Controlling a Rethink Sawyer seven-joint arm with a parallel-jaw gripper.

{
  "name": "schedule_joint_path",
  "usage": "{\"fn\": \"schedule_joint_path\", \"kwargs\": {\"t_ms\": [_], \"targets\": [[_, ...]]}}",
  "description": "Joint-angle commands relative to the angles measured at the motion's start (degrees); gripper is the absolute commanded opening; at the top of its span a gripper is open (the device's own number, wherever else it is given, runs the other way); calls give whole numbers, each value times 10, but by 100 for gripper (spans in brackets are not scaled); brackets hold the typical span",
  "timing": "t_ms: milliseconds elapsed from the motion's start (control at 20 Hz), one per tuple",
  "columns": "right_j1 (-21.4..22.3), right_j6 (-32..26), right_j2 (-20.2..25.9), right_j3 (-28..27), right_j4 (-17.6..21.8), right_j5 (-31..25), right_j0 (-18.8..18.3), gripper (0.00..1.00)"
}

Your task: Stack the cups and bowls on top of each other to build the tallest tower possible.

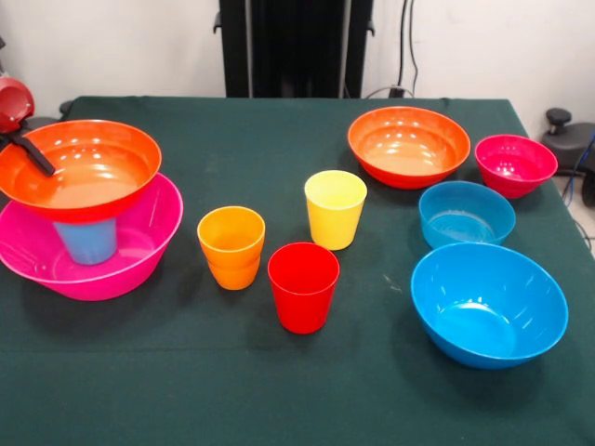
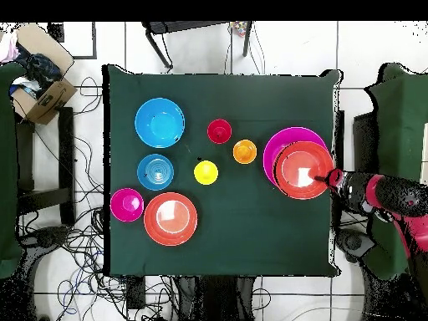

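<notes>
The tower point(image 1: 88, 209) I am building so far is three pieces: the large pink bowl point(image 1: 139, 260) on the table, a light blue cup point(image 1: 86, 240) standing upright inside it, and a wide orange-red bowl point(image 1: 79, 167) perched upright on that cup. My gripper point(image 1: 33, 153) reaches in over the orange-red bowl's rim; one black finger lies on the inside wall, so I judge it is pinching the rim, though the outer finger is hidden.

The step in hand, as I read it, is seating this bowl. It looks slightly tilted and off centre on the cup, and the cup's mouth is a narrow footing. I would level the bowl over the cup, ease the fingers apart slowly, and lift straight up so nothing drags the rim sideways.

Just beside the pink bowl stands the orange cup point(image 1: 231, 246), then the red cup point(image 1: 303, 286) and yellow cup point(image 1: 335, 208) a little further out. Well apart from the pink bowl, across the green table point(image 1: 279, 390), sit the second orange-red bowl point(image 1: 409, 146), the small magenta bowl point(image 1: 515, 164), the small blue bowl point(image 1: 466, 213) and the large blue bowl point(image 1: 489, 304), all untouched.
</notes>
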State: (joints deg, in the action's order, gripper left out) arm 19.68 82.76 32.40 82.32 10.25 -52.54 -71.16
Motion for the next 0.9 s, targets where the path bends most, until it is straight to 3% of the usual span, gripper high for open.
{"fn": "schedule_joint_path", "kwargs": {"t_ms": [50,500,550,900], "targets": [[-3,-92,15,10,51,10,7,0],[-3,-104,20,12,52,-1,6,0],[-3,-103,19,10,51,-10,7,100],[-5,-106,13,-6,59,-15,15,100]]}}
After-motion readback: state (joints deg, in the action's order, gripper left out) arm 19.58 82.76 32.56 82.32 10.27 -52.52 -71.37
